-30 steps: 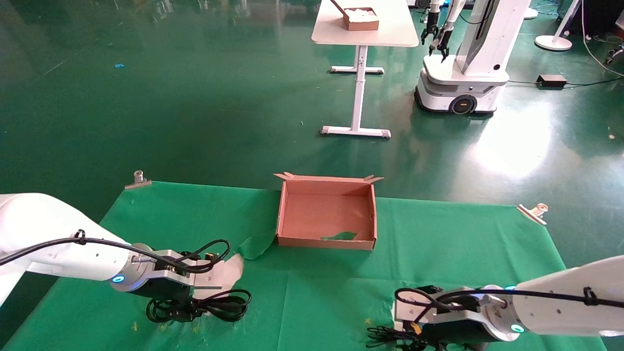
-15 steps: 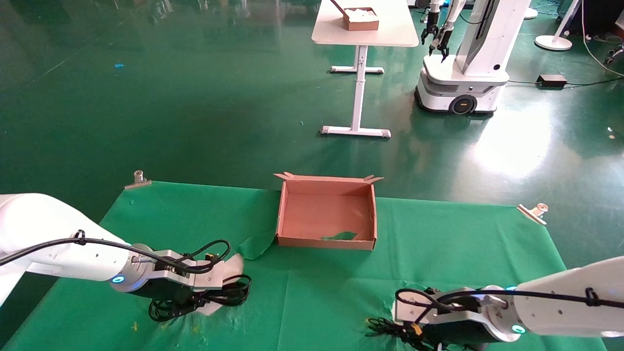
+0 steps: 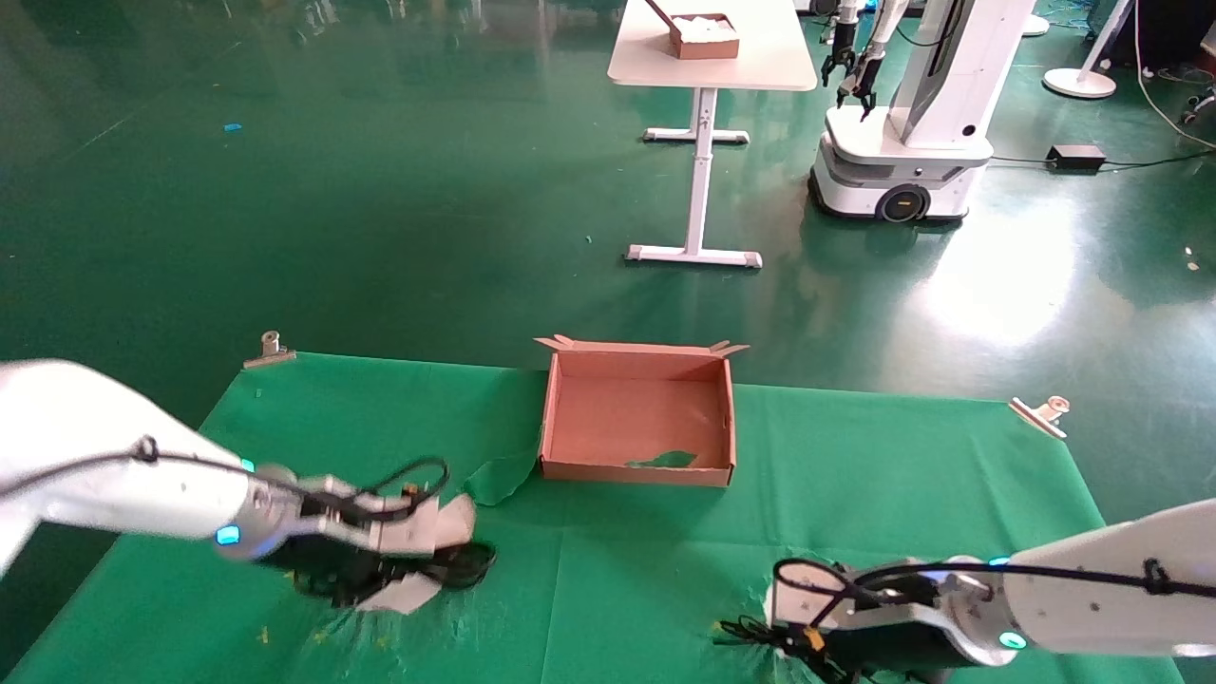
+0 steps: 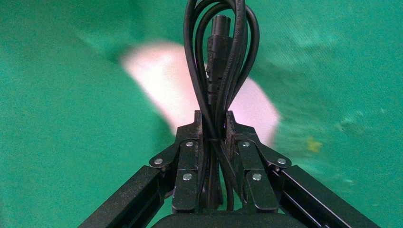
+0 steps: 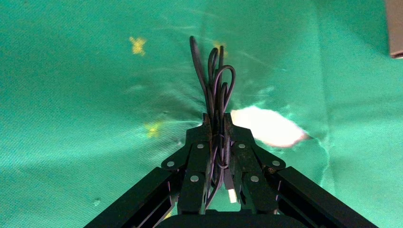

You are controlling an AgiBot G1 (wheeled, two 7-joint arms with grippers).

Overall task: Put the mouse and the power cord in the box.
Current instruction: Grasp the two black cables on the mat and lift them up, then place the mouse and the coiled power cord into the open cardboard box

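Lower right of the head view: right end effector point(image 5: 216, 124) clamped on a thin wire bundle point(image 5: 215, 80); lower left: left end effector point(image 4: 214, 121) clamped on the looped power cord point(image 4: 219, 52); centre: open box point(image 3: 638, 473) on the green-covered table point(image 3: 855, 475).

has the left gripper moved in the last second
Yes. The left gripper, shut on the power cord, has lifted and shifted slightly toward the box, which has not moved on the green cloth.
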